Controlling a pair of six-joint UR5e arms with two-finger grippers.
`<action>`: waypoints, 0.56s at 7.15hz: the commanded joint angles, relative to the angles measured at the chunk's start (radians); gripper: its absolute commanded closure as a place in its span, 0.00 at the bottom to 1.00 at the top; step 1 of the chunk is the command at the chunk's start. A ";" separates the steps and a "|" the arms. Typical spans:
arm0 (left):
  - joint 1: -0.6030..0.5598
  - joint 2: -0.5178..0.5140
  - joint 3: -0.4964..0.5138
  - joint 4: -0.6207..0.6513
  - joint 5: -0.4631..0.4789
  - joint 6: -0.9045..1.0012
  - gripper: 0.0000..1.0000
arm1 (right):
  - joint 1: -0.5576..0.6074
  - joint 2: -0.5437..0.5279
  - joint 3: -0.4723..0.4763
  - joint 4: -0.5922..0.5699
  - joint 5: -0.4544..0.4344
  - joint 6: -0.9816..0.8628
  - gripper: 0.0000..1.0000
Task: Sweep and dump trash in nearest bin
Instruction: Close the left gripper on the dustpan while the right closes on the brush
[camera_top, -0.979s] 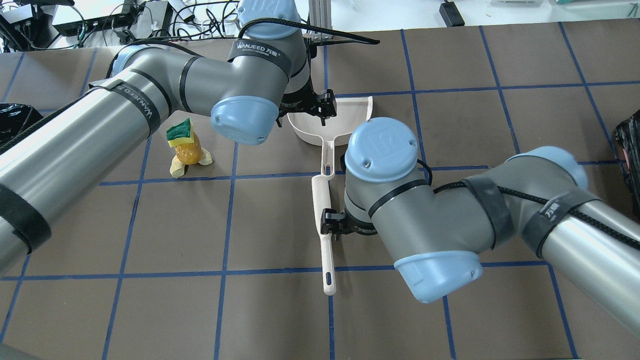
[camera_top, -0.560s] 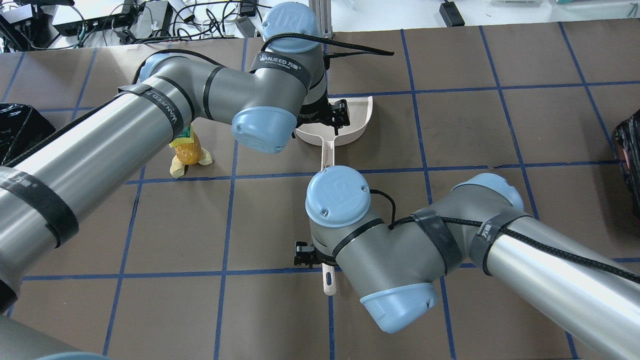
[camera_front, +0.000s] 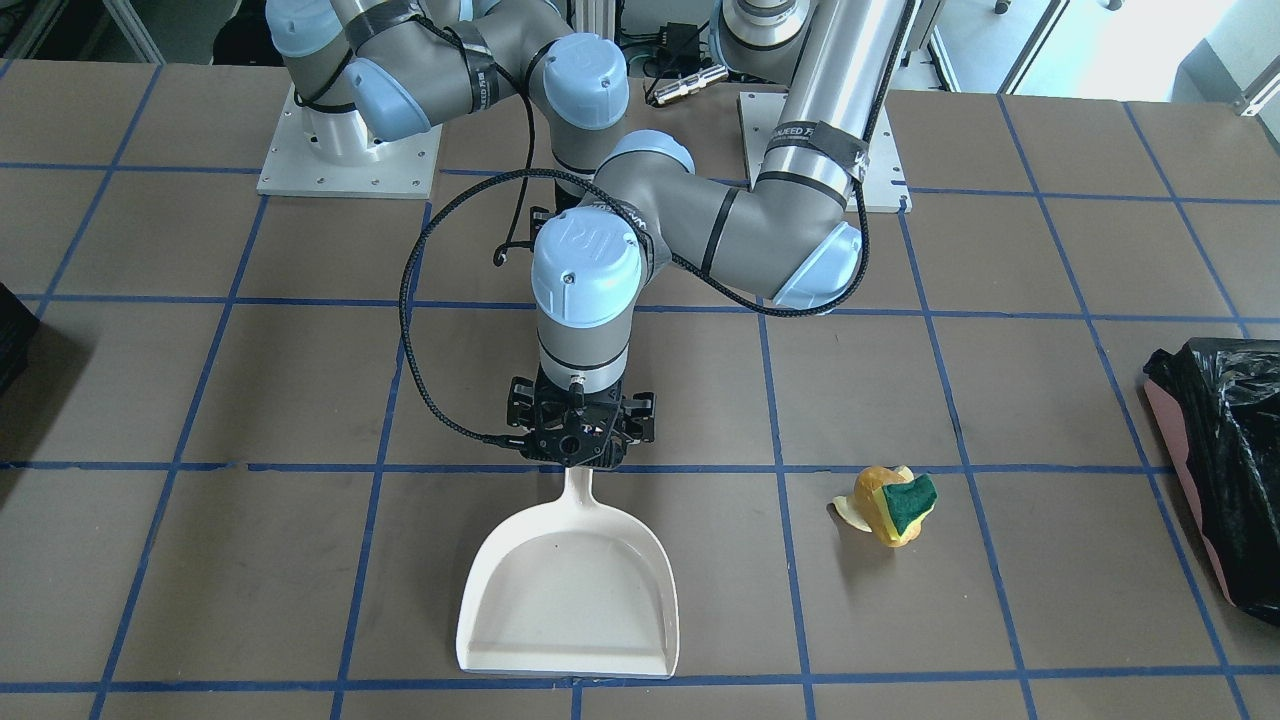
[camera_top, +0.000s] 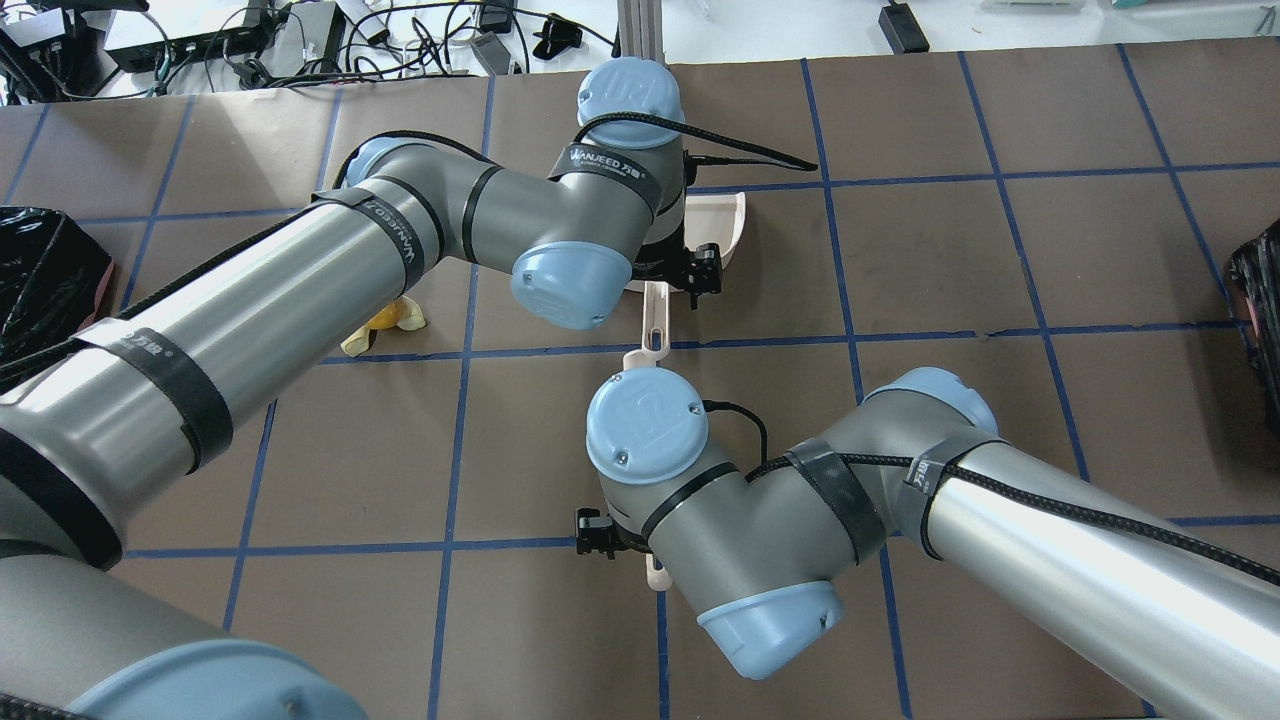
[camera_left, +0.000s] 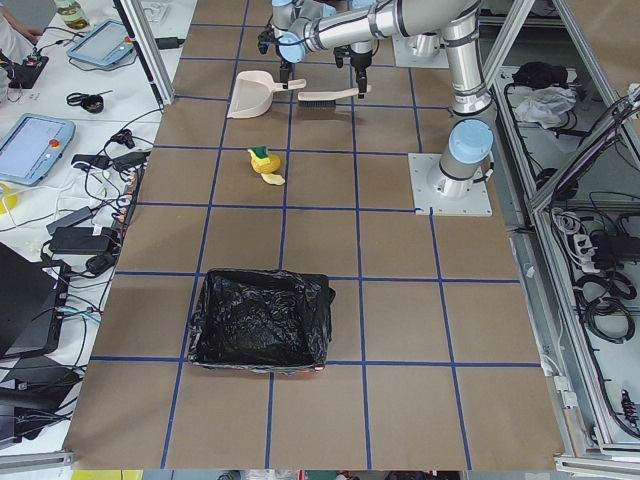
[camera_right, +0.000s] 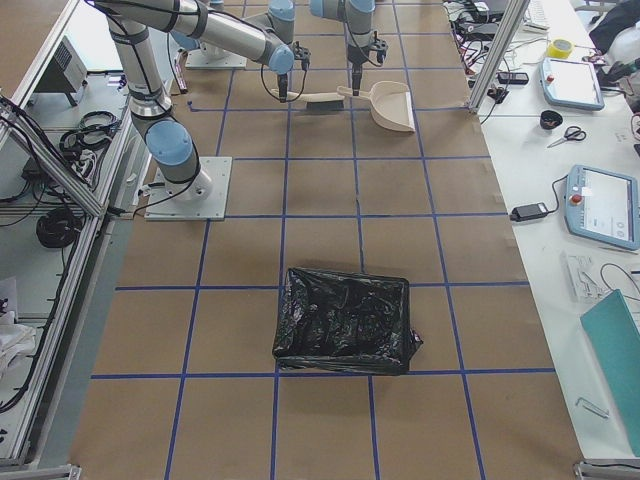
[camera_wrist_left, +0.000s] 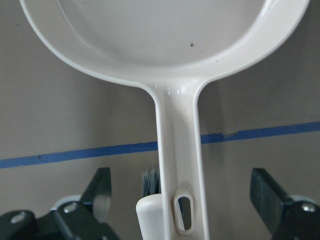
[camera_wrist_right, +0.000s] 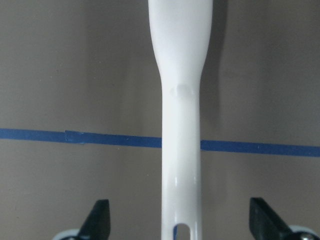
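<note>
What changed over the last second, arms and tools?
The left hand slid from over the dustpan bowl back to its handle; the right hand moved along the brush handle toward its end. Both open, straddling the handles, nothing gripped. Dustpan, brush, trash unmoved.

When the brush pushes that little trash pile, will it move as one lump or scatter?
It will probably scatter. The sponge is propped against the roundish fruit piece, so it will likely topple off at first contact. The fruit piece may roll rather than slide. The pale peel lies low and thin beside them, so a sweep might ride over it.
</note>
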 joint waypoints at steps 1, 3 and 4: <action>-0.005 -0.024 -0.002 -0.005 -0.002 0.039 0.00 | 0.001 0.003 0.001 -0.001 0.003 -0.004 0.21; -0.007 -0.027 -0.002 -0.013 -0.020 0.036 0.21 | 0.001 0.003 -0.006 0.009 0.007 -0.004 0.64; -0.007 -0.025 -0.002 -0.014 -0.040 0.020 0.33 | 0.001 0.003 -0.006 0.013 0.006 -0.004 0.91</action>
